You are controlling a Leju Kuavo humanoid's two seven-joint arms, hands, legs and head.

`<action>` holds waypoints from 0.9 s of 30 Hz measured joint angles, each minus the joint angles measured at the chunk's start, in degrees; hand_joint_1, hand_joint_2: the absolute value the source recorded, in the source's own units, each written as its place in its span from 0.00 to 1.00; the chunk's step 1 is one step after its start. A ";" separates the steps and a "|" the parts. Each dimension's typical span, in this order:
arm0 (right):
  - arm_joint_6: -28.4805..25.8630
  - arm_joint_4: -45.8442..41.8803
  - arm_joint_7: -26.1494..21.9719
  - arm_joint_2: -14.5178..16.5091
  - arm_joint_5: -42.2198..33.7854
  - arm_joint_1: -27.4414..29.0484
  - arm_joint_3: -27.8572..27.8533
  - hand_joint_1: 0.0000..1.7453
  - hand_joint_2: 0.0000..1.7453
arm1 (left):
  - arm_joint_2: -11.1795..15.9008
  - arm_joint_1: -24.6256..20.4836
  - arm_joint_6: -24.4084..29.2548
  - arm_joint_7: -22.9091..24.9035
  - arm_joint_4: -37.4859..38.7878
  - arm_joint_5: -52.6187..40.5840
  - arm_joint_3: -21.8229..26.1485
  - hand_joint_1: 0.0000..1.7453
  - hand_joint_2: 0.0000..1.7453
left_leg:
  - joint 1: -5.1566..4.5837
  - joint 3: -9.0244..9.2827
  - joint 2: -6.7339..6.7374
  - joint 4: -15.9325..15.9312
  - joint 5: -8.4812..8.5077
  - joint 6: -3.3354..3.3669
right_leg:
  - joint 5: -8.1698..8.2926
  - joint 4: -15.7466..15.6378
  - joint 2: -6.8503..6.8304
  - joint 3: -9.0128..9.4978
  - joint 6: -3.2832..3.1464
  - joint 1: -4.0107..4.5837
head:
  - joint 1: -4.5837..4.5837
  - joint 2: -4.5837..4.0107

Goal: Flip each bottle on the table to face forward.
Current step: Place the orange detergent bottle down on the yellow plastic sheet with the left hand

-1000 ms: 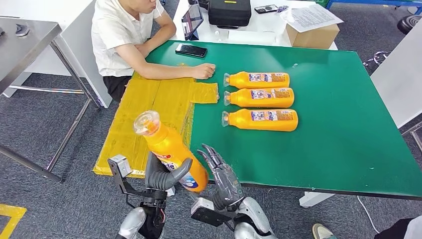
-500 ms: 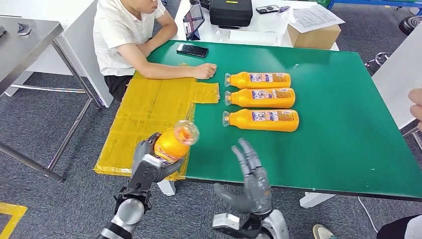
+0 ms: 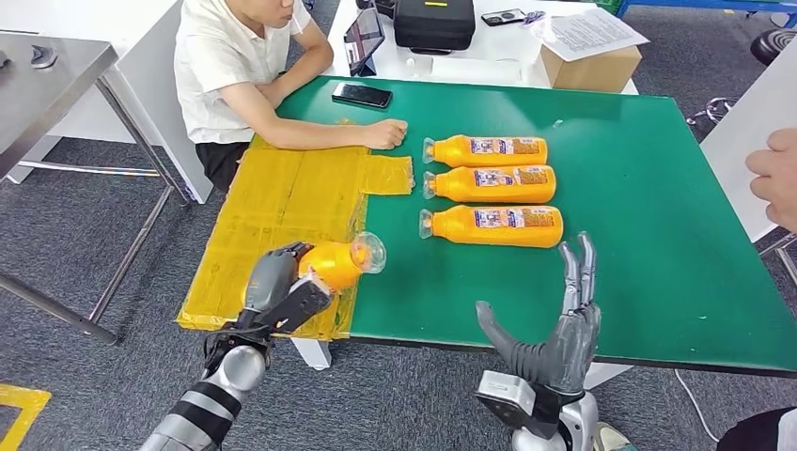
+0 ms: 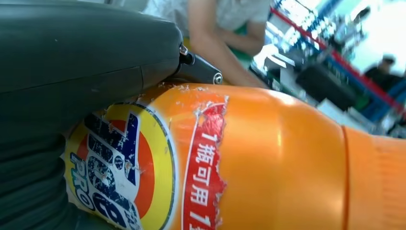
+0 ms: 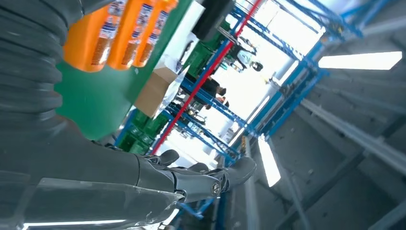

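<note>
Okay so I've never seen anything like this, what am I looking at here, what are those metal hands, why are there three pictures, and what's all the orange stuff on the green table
It is a humanoid robot with two silver arms, each ending in a many-fingered hand. The wide picture comes from a camera high on its body, looking down. The other two come from cameras at its wrists, so they look tilted and very close.

The left hand grips an orange bottle, its clear cap pointing toward the green table; the left wrist view shows that bottle's torn label up close. The right hand holds nothing, fingers spread.

Three more orange bottles lie side by side on the table. A person sits at the far left corner, forearm on the table, near a phone. Yellow taped cardboard covers the table's left part.
</note>
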 joint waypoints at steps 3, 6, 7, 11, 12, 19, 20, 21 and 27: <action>0.02 0.12 -0.03 -0.06 -5.72 -0.53 0.68 0.00 0.00 | 0.03 -4.40 -5.62 0.02 5.24 -0.70 0.65 0.99 1.00 | 0.00 0.07 -0.01 -0.01 0.05 -0.04 | 0.01 0.01 0.00 0.10 -0.01 0.00 | -0.01 0.00; 0.05 1.60 -0.04 -0.41 -10.42 -1.18 2.44 0.00 0.00 | 0.08 -8.83 -11.03 -0.43 10.99 0.28 2.02 0.85 1.00 | 0.01 0.22 -0.01 -0.02 0.10 -0.07 | 0.01 0.01 0.00 0.24 -0.02 0.01 | -0.01 0.00; 0.05 2.26 -0.05 -0.60 -11.68 -1.45 3.13 0.00 0.00 | 0.10 -10.16 -12.35 -0.58 12.77 0.53 2.38 0.64 1.00 | 0.01 0.27 -0.02 -0.02 0.11 -0.09 | 0.01 0.02 0.00 0.29 -0.02 0.01 | 0.00 0.00; 0.07 4.81 -0.07 -1.58 -15.44 -2.62 5.79 0.00 0.00 | 0.14 -14.19 -15.89 -1.29 18.65 1.55 3.43 0.00 1.00 | 0.01 0.44 -0.03 -0.03 0.14 -0.12 | 0.03 0.04 0.00 0.44 -0.04 0.01 | 0.01 0.00; 0.07 5.34 -0.07 -1.89 -16.21 -2.87 6.44 0.00 0.00 | 0.14 -14.92 -16.62 -1.56 19.77 1.86 3.65 0.00 1.00 | 0.01 0.48 -0.03 -0.03 0.14 -0.12 | 0.03 0.04 0.00 0.47 -0.04 0.01 | 0.00 0.00; 0.07 7.65 -0.07 -3.73 -18.45 -4.22 10.07 0.00 0.00 | -0.13 -18.68 -20.32 -1.38 25.03 2.30 4.16 0.00 1.00 | 0.01 0.61 -0.02 -0.03 0.15 -0.13 | 0.03 0.09 0.00 0.57 -0.04 0.01 | 0.00 0.00; 0.07 7.93 -0.07 -3.90 -18.68 -4.34 10.33 0.00 0.00 | -0.19 -19.16 -20.79 -0.98 25.70 2.10 4.14 0.00 1.00 | 0.01 0.61 -0.02 -0.03 0.15 -0.13 | 0.03 0.09 0.00 0.58 -0.04 0.01 | -0.01 0.00; 0.07 8.18 -0.07 -4.03 -18.91 -4.44 10.51 0.00 0.00 | -0.25 -19.60 -21.19 -0.61 26.32 1.87 4.11 0.00 1.00 | 0.01 0.62 -0.02 -0.03 0.15 -0.13 | 0.03 0.09 0.00 0.58 -0.04 0.01 | 0.00 0.00; 0.07 9.17 -0.07 -4.61 -19.72 -4.70 11.16 0.00 0.00 | -0.49 -21.01 -21.97 0.03 28.57 1.39 3.92 0.00 1.00 | 0.01 0.64 0.02 -0.03 0.14 -0.14 | 0.03 0.09 0.02 0.58 -0.04 0.01 | -0.01 0.00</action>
